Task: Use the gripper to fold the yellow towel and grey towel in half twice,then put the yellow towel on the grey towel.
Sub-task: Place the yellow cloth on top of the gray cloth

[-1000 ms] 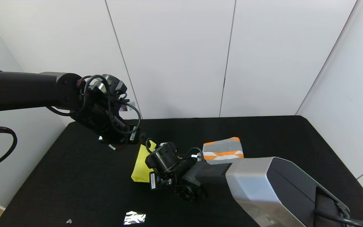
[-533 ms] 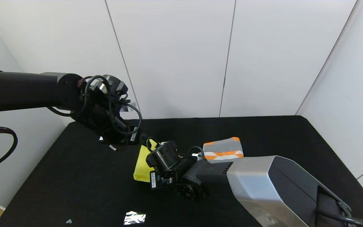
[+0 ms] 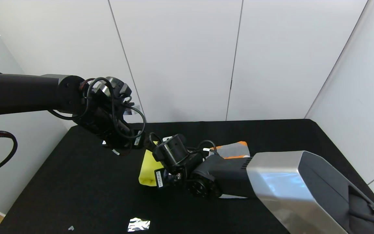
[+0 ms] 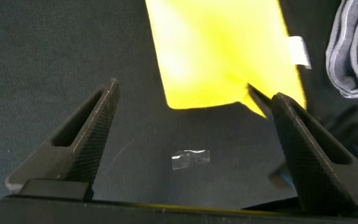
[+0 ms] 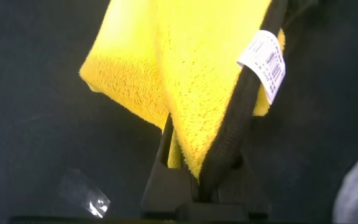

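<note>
While clamping the yellow towel [image 5: 197, 93], right gripper [image 5: 194, 168] moves upward.

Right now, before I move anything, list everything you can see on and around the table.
yellow towel: one, bright yellow with black trim and a white tag, folded, middle of the table, pinched by the right gripper.
grey towel: one, grey with orange patches, folded, to the right of the yellow towel, partly hidden by the right arm.
foil scrap: one, shiny silver, near front edge of the table.
small white scrap: one, front left of the table.
table: one, black top.
wall panels: white, behind and at both sides.
left gripper: one, black, jaws open, above the table beside the yellow towel.
right gripper: one, black, shut on the yellow towel.
</note>
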Action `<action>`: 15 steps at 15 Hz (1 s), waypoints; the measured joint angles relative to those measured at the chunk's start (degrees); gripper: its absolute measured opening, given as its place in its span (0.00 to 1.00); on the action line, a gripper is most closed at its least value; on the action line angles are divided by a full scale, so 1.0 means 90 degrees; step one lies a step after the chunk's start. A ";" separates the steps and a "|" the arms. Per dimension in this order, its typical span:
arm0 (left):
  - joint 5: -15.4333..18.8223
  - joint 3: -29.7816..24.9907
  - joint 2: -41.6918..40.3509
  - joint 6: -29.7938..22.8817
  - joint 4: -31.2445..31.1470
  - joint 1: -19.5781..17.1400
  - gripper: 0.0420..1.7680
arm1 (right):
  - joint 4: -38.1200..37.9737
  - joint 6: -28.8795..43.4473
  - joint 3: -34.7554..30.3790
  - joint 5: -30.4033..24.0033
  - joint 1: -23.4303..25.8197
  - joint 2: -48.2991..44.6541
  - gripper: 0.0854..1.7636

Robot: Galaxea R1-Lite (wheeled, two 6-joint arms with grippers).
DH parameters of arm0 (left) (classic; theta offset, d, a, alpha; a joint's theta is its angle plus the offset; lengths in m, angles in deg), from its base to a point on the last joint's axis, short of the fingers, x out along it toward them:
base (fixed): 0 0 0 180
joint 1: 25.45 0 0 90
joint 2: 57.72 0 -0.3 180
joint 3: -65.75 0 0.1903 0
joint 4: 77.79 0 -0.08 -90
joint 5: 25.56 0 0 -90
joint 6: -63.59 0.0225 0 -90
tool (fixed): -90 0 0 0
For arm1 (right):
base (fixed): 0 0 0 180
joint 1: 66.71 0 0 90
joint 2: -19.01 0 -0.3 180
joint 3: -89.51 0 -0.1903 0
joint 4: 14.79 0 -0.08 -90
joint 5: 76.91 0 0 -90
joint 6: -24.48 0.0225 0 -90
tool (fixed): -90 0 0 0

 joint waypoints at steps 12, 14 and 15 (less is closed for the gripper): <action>0.0161 -0.0009 -0.0095 0.0012 -0.0007 -0.0012 0.97 | -0.0986 -0.1812 -0.0061 -0.0079 0.0588 -0.1195 0.06; 0.0164 -0.0009 -0.0115 0.0019 -0.0012 -0.0016 0.97 | -0.1074 -0.2132 -0.0058 -0.0091 0.0734 -0.1369 0.06; 0.0164 -0.0015 -0.0119 0.0022 -0.0016 -0.0016 0.97 | -0.1145 -0.2322 -0.0058 -0.0112 0.0826 -0.1460 0.06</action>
